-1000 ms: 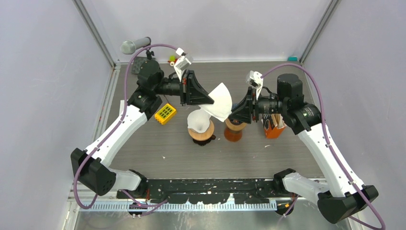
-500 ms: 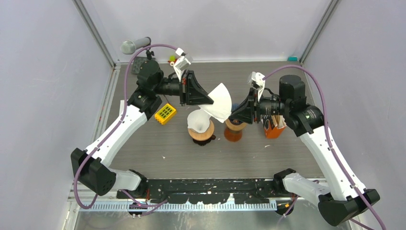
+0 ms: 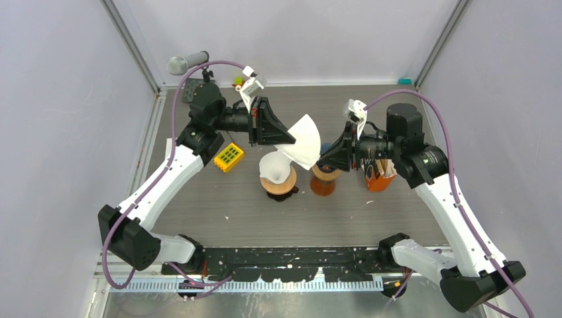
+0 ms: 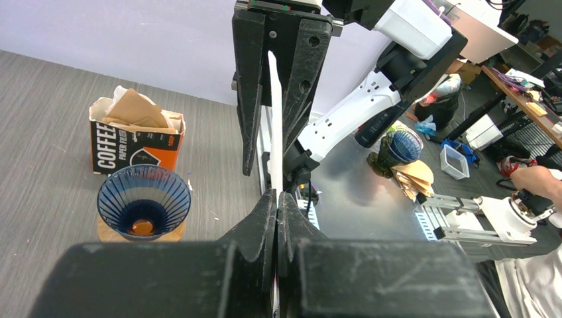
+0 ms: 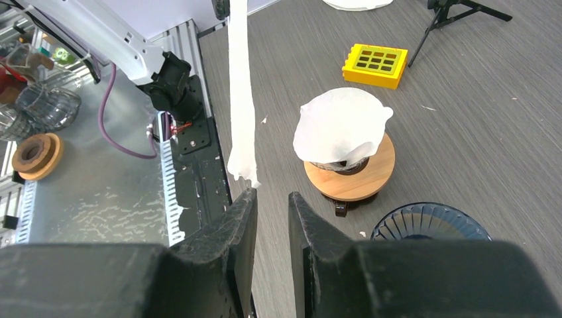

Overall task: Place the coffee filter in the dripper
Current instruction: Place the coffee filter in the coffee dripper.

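Note:
My left gripper [image 3: 292, 140] is shut on a white paper coffee filter [image 3: 305, 140] and holds it in the air above the table. In the left wrist view [image 4: 277, 195] the filter [image 4: 274, 112] shows edge-on. My right gripper [image 3: 321, 160] is open at the filter's far edge, and the sheet is just beyond its left fingertip. In the right wrist view [image 5: 270, 194] the filter's end [image 5: 240, 112] hangs just above the left fingertip. A blue glass dripper [image 3: 323, 173] [image 4: 144, 202] [image 5: 431, 224] stands empty on a wooden base below the right gripper.
A second dripper [image 3: 278, 173] [image 5: 342, 131] on a wooden base holds a white filter. An orange box of brown filters [image 3: 379, 176] [image 4: 136, 142] stands right of the blue dripper. A yellow block [image 3: 229, 156] [image 5: 374, 64] lies to the left. A grey cylinder [image 3: 187, 62] lies at the back left.
My right arm has shifted slightly to the right. The left gripper and the filter have not moved.

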`<state>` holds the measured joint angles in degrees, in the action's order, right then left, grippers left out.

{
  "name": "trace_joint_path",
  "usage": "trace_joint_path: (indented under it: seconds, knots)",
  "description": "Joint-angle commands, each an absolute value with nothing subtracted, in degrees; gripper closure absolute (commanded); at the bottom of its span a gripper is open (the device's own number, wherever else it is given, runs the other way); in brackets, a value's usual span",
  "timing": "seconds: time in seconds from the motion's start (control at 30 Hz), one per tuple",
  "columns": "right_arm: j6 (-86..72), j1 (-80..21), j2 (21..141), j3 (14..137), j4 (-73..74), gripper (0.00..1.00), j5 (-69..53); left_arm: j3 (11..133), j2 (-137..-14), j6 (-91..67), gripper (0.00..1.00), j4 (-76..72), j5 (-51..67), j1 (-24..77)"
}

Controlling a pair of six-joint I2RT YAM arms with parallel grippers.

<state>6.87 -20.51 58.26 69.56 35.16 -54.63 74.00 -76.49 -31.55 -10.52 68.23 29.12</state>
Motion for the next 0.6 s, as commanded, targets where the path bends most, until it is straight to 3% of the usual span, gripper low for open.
trace_joint_path:
  seconds: [0.0,0.57]
  knots:
    - [5.6,-20.4,58.4,71.8,33.0,0.71,-56.6,74.1,-76.2,-32.3,1.00,-13.4,69.3,28.9]
    - [3.8,-20.4,59.3,72.0,31.4,0.71,-58.4,73.4,-76.9,-32.6,1.00,-14.5,69.5,28.9]
